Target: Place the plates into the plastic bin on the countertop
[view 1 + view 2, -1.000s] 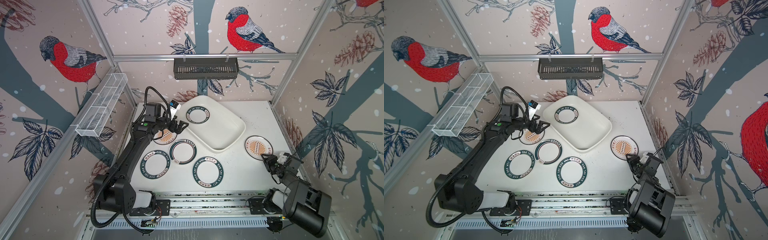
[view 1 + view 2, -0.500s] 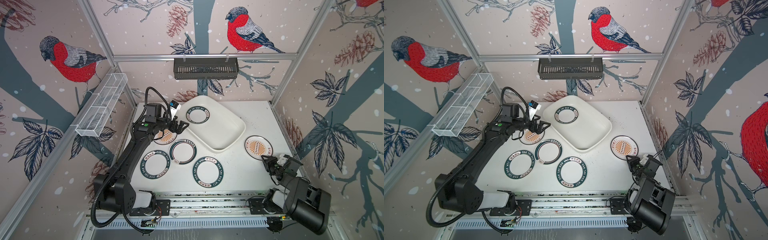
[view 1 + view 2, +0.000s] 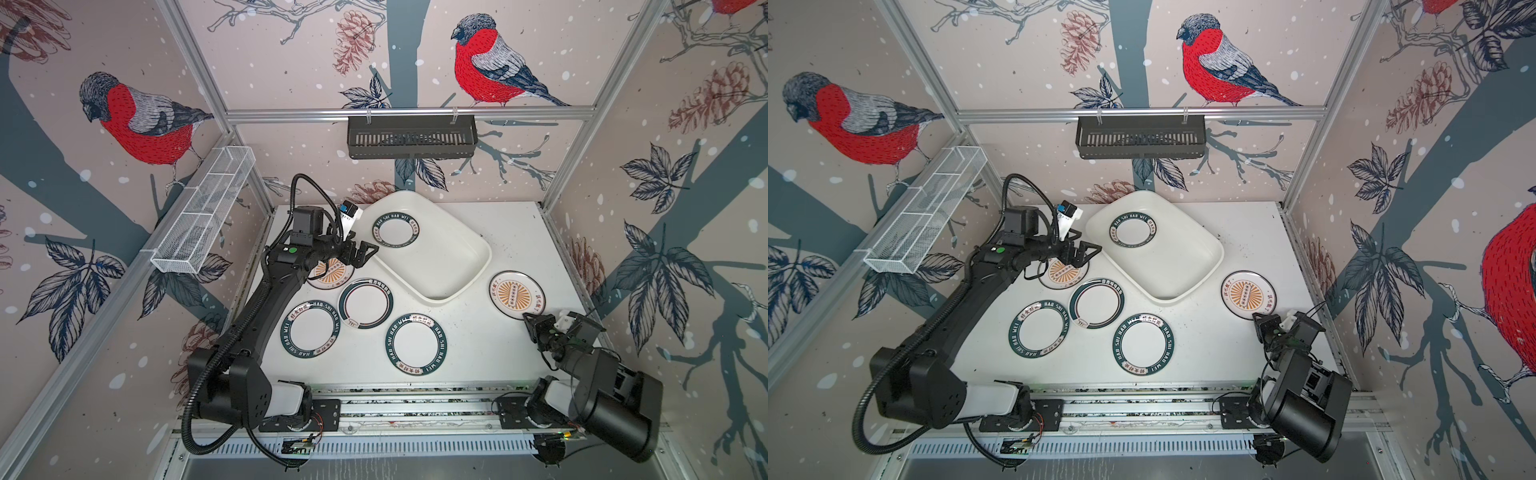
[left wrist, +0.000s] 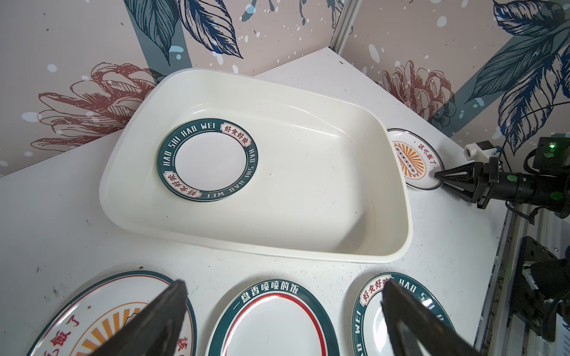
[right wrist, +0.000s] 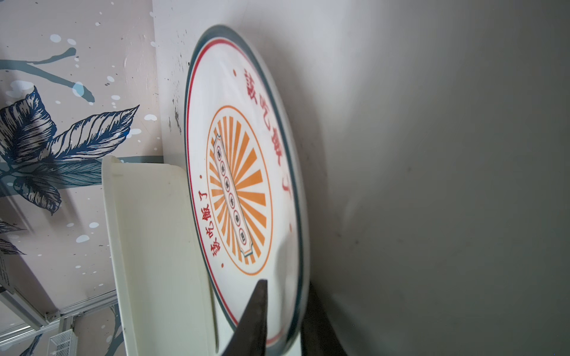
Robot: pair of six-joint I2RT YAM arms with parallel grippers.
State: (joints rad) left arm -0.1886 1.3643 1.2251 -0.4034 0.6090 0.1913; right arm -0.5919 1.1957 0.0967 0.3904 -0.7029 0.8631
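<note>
**Both top views**
- Countertop (image 3: 490,353): white, speckled, flat.
- Plastic bin (image 3: 449,262): set askew at the back of the countertop, to the middle.
- Lettered plate in the bin (image 3: 395,229): lies flat in the bin's far corner; it is the only plate inside.
- Left sunburst plate (image 3: 332,275): on the countertop just beside the bin's left wall, partly under the left arm.
- Red-ringed plate (image 3: 365,303), front-left lettered plate (image 3: 311,334) and front-centre lettered plate (image 3: 415,345): flat on the countertop in front of the bin, close together.
- Right sunburst plate (image 3: 515,294): on the countertop beside the bin's right end.
- Left gripper (image 3: 369,255): spread wide and empty, hanging over the bin's left rim.
- Right gripper (image 3: 1257,318): low, at the near edge of the right sunburst plate.

**Left wrist view**
- The left gripper's fingers (image 4: 160,314) stand far apart, with nothing between them.
- The right gripper (image 4: 438,175) is drawn to a narrow point on the right sunburst plate's rim.

**Right wrist view**
- One of the right gripper's fingers (image 5: 254,314) lies over the right sunburst plate (image 5: 237,185) and the other under its rim, so the jaws pinch the edge.
- The bin's wall (image 5: 154,246) stands just behind the plate.
</note>
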